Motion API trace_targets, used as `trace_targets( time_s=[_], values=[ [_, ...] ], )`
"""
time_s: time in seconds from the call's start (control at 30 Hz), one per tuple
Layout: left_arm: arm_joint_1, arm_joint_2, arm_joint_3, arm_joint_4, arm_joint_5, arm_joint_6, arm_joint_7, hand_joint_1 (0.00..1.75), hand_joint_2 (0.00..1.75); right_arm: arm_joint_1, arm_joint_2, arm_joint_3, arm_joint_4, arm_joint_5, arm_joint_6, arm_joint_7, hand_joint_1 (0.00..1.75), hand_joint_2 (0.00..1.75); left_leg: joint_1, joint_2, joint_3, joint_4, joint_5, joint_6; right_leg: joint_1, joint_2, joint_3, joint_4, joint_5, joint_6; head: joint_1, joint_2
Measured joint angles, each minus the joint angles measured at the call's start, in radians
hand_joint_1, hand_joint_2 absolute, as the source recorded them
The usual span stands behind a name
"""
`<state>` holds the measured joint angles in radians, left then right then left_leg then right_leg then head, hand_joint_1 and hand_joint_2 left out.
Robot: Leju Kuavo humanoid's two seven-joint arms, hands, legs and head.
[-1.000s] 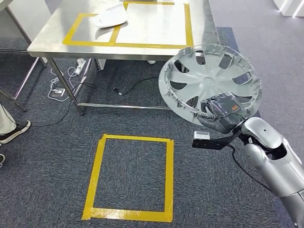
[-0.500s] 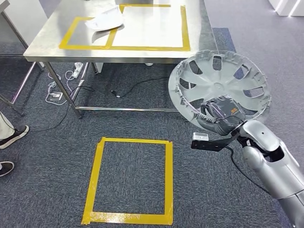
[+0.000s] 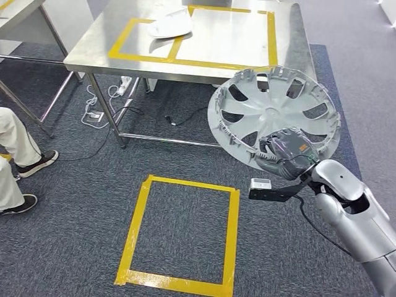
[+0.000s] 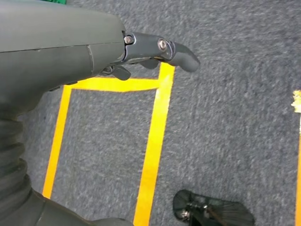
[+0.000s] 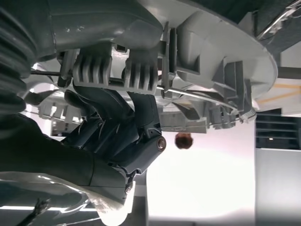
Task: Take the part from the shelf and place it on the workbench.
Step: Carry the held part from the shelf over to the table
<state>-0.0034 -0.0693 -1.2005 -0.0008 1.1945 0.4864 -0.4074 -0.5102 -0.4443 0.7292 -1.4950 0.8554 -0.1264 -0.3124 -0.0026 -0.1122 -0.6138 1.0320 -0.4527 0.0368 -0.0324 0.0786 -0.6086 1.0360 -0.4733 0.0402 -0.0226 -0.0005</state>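
Off the bench's [image 3: 219, 43] near right corner, above the carpet, your right hand [image 3: 283, 153] carries the part, a grey wheel cover [image 3: 275, 108], with its ribbed inner face tilted up toward you; the fingers [image 5: 140, 106] are curled over the cover's near rim and grip it, as your right wrist view shows from close behind; the cover touches neither bench nor floor. Your left hand [image 4: 156, 52] hangs over the carpet with nothing in it, its dark fingers reaching out straight. On the bench top you have yellow tape frames [image 3: 196, 37], and a white piece [image 3: 170, 26] lies across the left frame's far right corner; a yellow tape square [image 3: 179, 232] marks the carpet before the bench; cables [image 3: 105, 105] trail under it; at your left a person's legs and shoes [image 3: 21, 164] rest on the carpet.
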Motion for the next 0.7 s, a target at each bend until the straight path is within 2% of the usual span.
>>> trace_targets(
  time_s=[0.03,0.1,0.13,0.17,0.23,0.27,0.3,0.33,0.37,0.43,0.47,0.5,0.53,0.63,0.67,0.7],
  values=[
    [0.001,0.0,0.0,0.0,0.001,0.0,0.0,0.0,1.75,0.0,0.0,0.0,0.0,0.0,0.0,0.0,1.75,1.75,0.002,-0.011,-0.005,0.0,0.002,-0.006,0.001,0.003,0.007,-0.007,-0.005,-0.001,0.0,0.0],
    [0.004,0.0,0.0,0.0,0.002,0.0,0.0,0.0,1.75,-0.001,0.0,0.0,0.001,0.003,-0.001,0.002,1.75,1.75,0.006,-0.031,-0.009,-0.002,0.006,-0.018,0.001,-0.019,0.01,-0.013,-0.004,-0.005,0.0,0.0],
    [0.005,0.001,0.0,0.0,0.003,0.0,0.0,0.0,1.75,-0.002,0.001,0.0,0.001,0.004,-0.002,0.005,1.75,1.75,0.004,-0.018,-0.013,0.005,0.0,-0.024,0.0,-0.031,0.014,-0.016,-0.003,-0.008,-0.002,0.0],
    [0.005,0.001,0.0,0.0,0.003,-0.001,0.0,0.0,1.75,-0.004,0.001,-0.001,0.001,0.005,-0.004,0.007,1.75,1.75,0.001,0.007,-0.023,0.028,-0.017,-0.029,-0.002,-0.042,0.017,-0.02,-0.002,-0.012,-0.005,0.0],
    [0.003,0.001,-0.001,0.0,0.003,-0.002,0.002,0.0,1.75,-0.003,0.001,-0.002,0.001,0.005,-0.011,0.012,1.75,1.75,0.001,0.073,-0.075,0.14,-0.078,-0.04,-0.002,-0.066,0.023,-0.023,-0.004,-0.019,-0.009,0.0],
    [0.002,0.001,-0.001,0.0,0.003,-0.003,0.003,0.0,1.75,-0.001,0.001,-0.002,0.001,0.004,-0.015,0.013,1.75,1.75,0.004,0.09,-0.107,0.209,-0.106,-0.045,-0.001,-0.077,0.024,-0.023,-0.005,-0.021,-0.01,0.0],
    [0.001,0.0,-0.001,0.0,0.003,-0.003,0.004,0.0,1.75,0.001,0.002,-0.002,0.001,0.004,-0.018,0.014,1.75,1.75,0.008,0.097,-0.131,0.259,-0.12,-0.048,0.0,-0.086,0.025,-0.023,-0.007,-0.022,-0.01,0.0],
    [0.001,0.0,-0.002,0.0,0.003,-0.003,0.006,0.0,1.75,0.004,0.002,-0.002,0.001,0.004,-0.021,0.014,1.75,1.75,0.011,0.099,-0.136,0.272,-0.112,-0.051,-0.001,-0.093,0.026,-0.023,-0.008,-0.021,-0.01,0.0],
    [0.002,0.001,-0.002,0.0,0.003,-0.003,0.007,0.0,1.75,0.005,0.003,-0.002,0.001,0.004,-0.022,0.015,1.75,1.75,0.014,0.1,-0.122,0.244,-0.087,-0.053,-0.002,-0.097,0.029,-0.022,-0.01,-0.02,-0.01,0.0],
    [0.003,0.002,-0.003,0.0,0.003,-0.002,0.011,0.0,1.75,0.007,0.004,-0.003,0.001,0.004,-0.022,0.015,1.75,1.75,0.016,0.103,-0.055,0.113,-0.019,-0.053,-0.003,-0.103,0.036,-0.022,-0.015,-0.013,-0.01,0.0],
    [0.003,0.003,-0.003,0.0,0.003,-0.002,0.013,0.0,1.75,0.006,0.004,-0.004,0.001,0.004,-0.023,0.015,1.75,1.75,0.015,0.105,-0.026,0.054,0.0,-0.051,-0.002,-0.104,0.038,-0.021,-0.017,-0.008,-0.01,0.0],
    [0.002,0.003,-0.004,0.0,0.003,-0.002,0.014,0.0,1.75,0.006,0.004,-0.004,0.001,0.004,-0.024,0.015,1.75,1.75,0.013,0.107,-0.009,0.018,0.007,-0.047,-0.001,-0.105,0.038,-0.021,-0.018,-0.003,-0.01,0.0],
    [0.002,0.003,-0.006,0.0,0.004,-0.002,0.015,0.0,1.75,0.007,0.004,-0.004,0.001,0.004,-0.026,0.015,1.75,1.75,0.011,0.108,-0.004,0.005,0.002,-0.043,0.001,-0.105,0.037,-0.021,-0.019,0.002,-0.01,0.0],
    [0.003,0.003,-0.01,0.0,0.007,-0.002,0.017,0.0,1.75,0.008,0.007,-0.004,0.001,0.005,-0.027,0.015,1.75,1.75,0.009,0.107,-0.003,-0.002,0.0,-0.022,-0.001,-0.107,0.037,-0.024,-0.023,0.018,-0.009,0.0],
    [0.003,0.004,-0.01,0.0,0.008,-0.002,0.017,0.0,1.75,0.008,0.007,-0.005,0.0,0.005,-0.028,0.015,1.75,1.75,0.01,0.106,0.0,-0.006,0.002,-0.015,-0.002,-0.104,0.029,-0.008,-0.036,0.022,-0.007,0.0],
    [0.002,0.004,-0.01,0.0,0.009,-0.002,0.017,0.0,1.75,0.008,0.008,-0.006,0.0,0.006,-0.029,0.015,1.75,1.75,0.011,0.105,0.003,-0.01,0.003,-0.008,-0.002,-0.099,0.008,0.032,-0.059,0.023,-0.004,0.0]
  ],
)
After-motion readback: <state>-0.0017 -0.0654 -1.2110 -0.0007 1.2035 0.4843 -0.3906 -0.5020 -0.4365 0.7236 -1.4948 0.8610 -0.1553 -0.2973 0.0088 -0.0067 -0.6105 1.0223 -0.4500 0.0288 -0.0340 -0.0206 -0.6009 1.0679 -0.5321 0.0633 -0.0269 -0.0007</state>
